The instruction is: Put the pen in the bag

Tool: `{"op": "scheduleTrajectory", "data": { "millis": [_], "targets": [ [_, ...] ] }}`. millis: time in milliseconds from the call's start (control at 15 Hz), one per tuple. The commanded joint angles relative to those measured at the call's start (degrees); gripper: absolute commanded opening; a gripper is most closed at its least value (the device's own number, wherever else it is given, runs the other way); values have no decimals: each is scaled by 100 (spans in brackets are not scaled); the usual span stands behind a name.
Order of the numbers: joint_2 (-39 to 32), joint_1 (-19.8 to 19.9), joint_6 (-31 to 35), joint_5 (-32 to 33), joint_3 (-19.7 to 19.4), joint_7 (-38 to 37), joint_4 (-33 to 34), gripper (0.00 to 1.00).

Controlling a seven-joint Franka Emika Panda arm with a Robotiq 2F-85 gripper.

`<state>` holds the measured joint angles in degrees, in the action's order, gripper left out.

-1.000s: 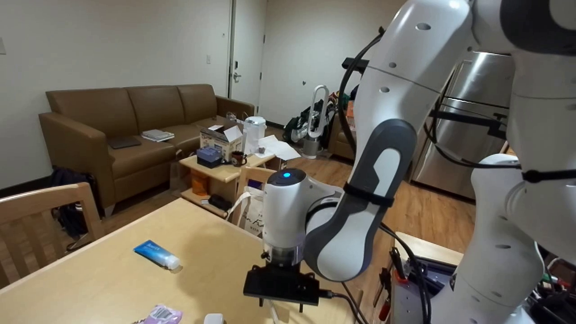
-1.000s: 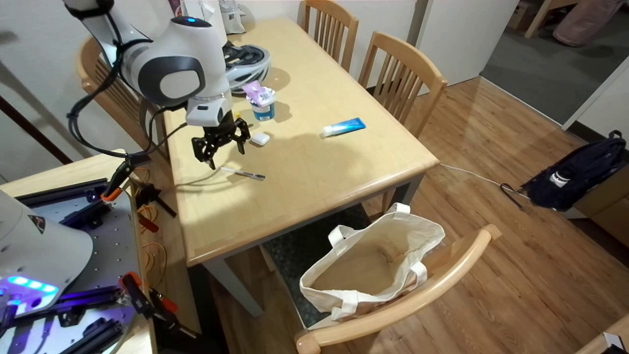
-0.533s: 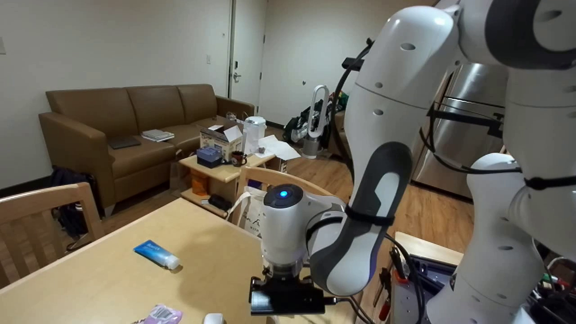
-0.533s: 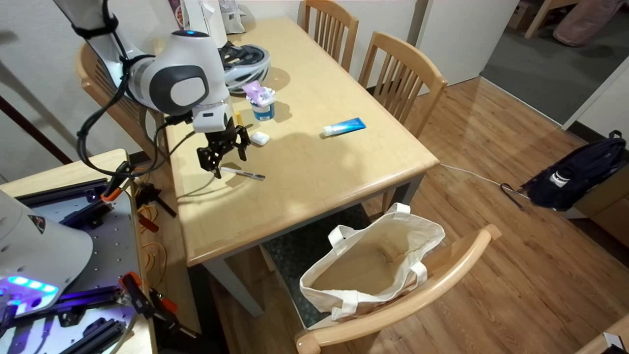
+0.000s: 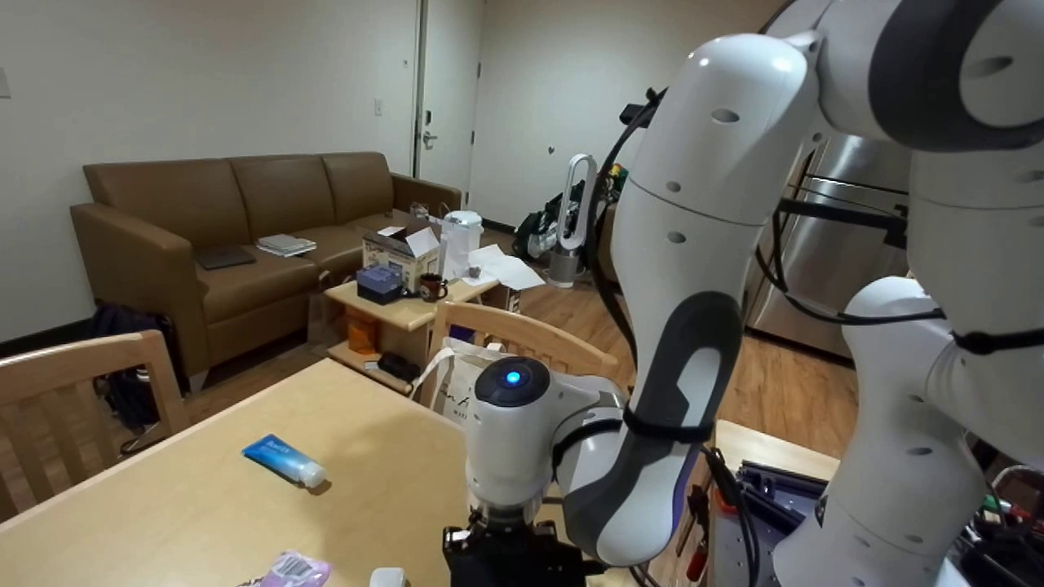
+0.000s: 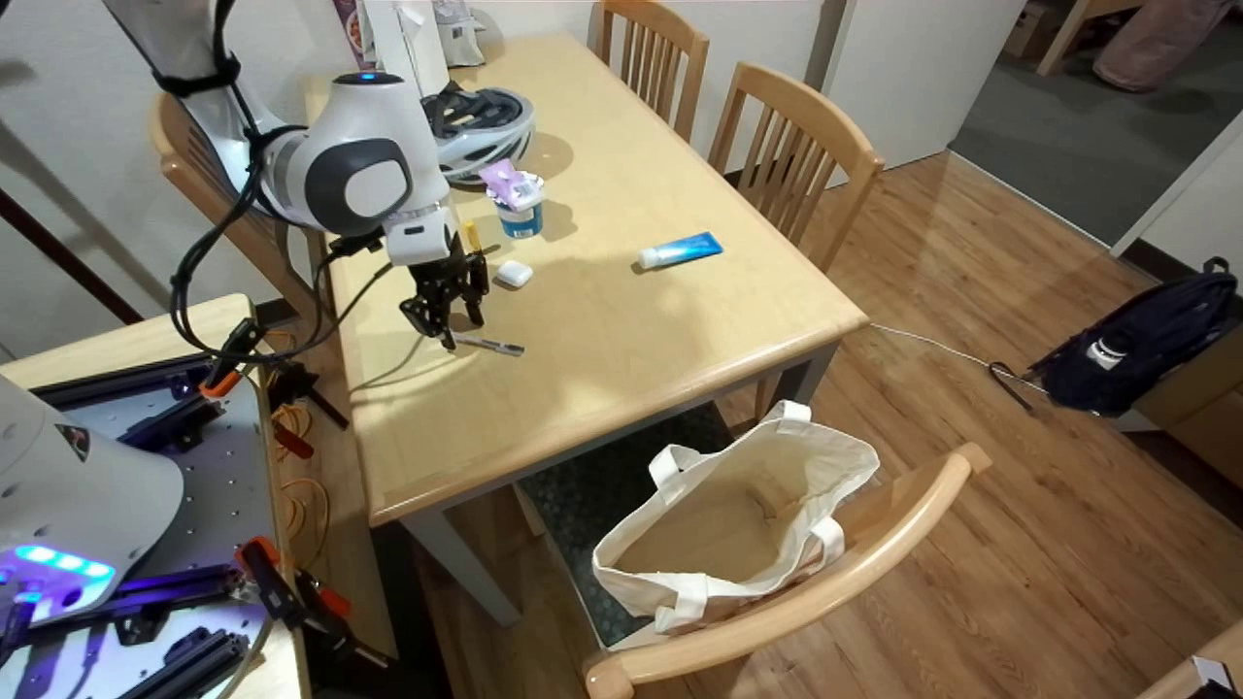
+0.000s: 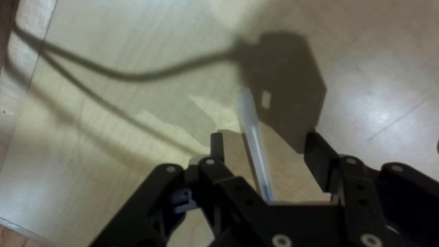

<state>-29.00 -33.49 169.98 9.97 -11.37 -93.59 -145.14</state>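
Note:
The pen (image 6: 497, 346) lies on the table, its pale barrel under my gripper and its dark end pointing away in an exterior view. In the wrist view the pale barrel of the pen (image 7: 254, 144) runs between the two fingers; its lower end is hidden behind the gripper body. My gripper (image 7: 266, 145) is open, with a gap on both sides of the pen, nearer the left finger. The gripper (image 6: 462, 330) is low over the table; its fingertips are cut off in the remaining view. The white cloth bag (image 6: 723, 529) stands open on a chair; its side (image 5: 461, 383) also shows.
The table (image 6: 602, 349) holds a blue tube (image 6: 680, 250), a small white case (image 6: 514, 274), a blue tub with a purple packet (image 6: 520, 218) and a helmet (image 6: 486, 131). A chair back (image 6: 825, 602) rises behind the bag.
My gripper has moved down toward the table and over the pen's pale end. Its fingers look closer together than before. The pen and the bag have not moved.

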Motion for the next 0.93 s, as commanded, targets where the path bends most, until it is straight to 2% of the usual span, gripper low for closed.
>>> {"op": "scheduleTrajectory", "data": {
  "millis": [0, 333, 467, 733, 867],
  "targets": [
    [-199, -178, 244, -148, -95, 139, 35, 34],
    [-101, -304, 181, -243, -215, 136, 7, 4],
    [-11, -430, 97, -210, -393, 90, -67, 1],
    [453, -602, -51, -83, -883, 197, -445, 4],
    [936, -1117, -429, 280, -1775, 87, -721, 5]
  ]
}}
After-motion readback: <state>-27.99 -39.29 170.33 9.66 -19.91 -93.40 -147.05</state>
